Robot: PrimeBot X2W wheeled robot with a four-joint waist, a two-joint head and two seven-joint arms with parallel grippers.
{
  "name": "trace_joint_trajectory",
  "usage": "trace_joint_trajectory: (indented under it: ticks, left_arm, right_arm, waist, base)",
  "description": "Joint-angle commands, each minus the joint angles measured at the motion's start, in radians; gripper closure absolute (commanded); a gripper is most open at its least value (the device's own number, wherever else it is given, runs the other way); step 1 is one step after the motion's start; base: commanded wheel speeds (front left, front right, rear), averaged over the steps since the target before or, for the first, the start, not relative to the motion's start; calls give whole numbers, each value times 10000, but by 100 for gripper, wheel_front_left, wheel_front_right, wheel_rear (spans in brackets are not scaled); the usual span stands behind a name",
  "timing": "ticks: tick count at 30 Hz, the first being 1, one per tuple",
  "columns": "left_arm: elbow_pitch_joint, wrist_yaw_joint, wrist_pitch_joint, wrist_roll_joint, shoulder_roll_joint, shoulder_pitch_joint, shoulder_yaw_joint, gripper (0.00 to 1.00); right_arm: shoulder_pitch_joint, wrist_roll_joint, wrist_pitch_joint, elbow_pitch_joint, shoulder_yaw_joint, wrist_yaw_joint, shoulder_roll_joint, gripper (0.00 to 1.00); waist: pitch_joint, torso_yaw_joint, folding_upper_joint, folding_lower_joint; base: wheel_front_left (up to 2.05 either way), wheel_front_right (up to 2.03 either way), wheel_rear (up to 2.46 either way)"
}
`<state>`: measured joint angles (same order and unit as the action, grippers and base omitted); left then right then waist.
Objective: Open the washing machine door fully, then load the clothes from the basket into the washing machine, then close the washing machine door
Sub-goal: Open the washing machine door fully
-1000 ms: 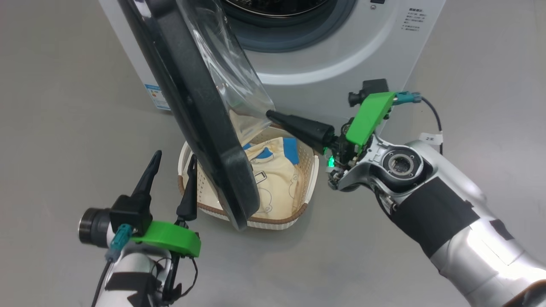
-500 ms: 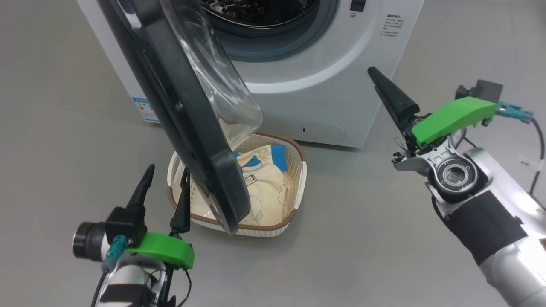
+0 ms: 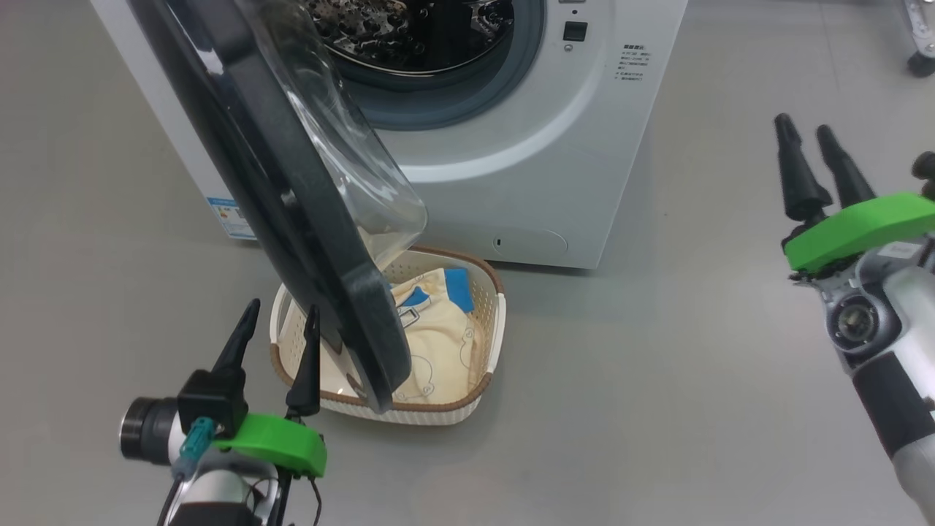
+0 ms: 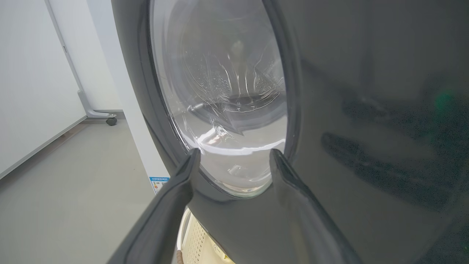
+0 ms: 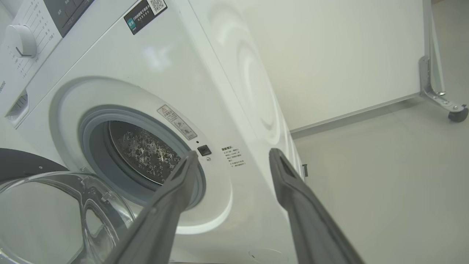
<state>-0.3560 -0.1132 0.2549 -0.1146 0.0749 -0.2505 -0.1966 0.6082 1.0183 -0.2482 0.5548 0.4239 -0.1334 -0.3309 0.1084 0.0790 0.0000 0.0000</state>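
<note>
Shows the washing machine (image 3: 526, 190) standing on the grey floor (image 3: 657, 365) toward its far edge, front turned to the robot. Has the washing machine door (image 3: 277, 219) swung out to the robot's left, part open and not folded back, with the dark rim slanting down across the head view and the clear glass bowl (image 3: 350, 168) bulging toward the machine. Leaves the steel drum (image 3: 409, 29) and the grey gasket (image 3: 467, 109) exposed, with nothing seen inside the drum.

Puts the basket (image 3: 409, 415) on the floor just before the machine's lower front, under the door's bottom edge, which hides part of the basket's left half in the head view. Holds the clothes (image 3: 438, 336) inside the basket, spread toward its right end, blue cuffs up against the far rim.

Places the left gripper (image 3: 283, 307) near the basket's left end, jaws wide and empty, fingers aimed at the door's outer face. In the left wrist view, frames the lower part of the glass between the two fingertips. Cannot tell whether either fingertip touches the door.

Places the right gripper (image 3: 803, 126) well apart from the basket, above bare floor to the right of the machine, jaws wide and empty. In the right wrist view, looks along the fingers at the machine's right front corner.
</note>
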Motion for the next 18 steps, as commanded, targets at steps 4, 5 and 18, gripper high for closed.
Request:
trace_joint_trajectory:
  ticks: [4,5,18]
  left_arm:
    - [280,104,69,-54,288,-21,313,0]
    - [287,115,69,-59,305,-11,315,0]
    - [336,230,69,-169,395,72,295,0]
  right_arm:
    - [-871,-2837,-132,-757,-1670,27,424,0]
    - [-1108,-3373,-132,-934,-1987,27,578,0]
    - [-4170,-8225,684,-4024,-4198,27,2280,0]
  waist:
    - [-74,-81,0,0]
    - [-67,-100,0,0]
    - [-101,-238,0,0]
  base:
    - [0,0,0]
    - [0,0,0]
    - [0,0,0]
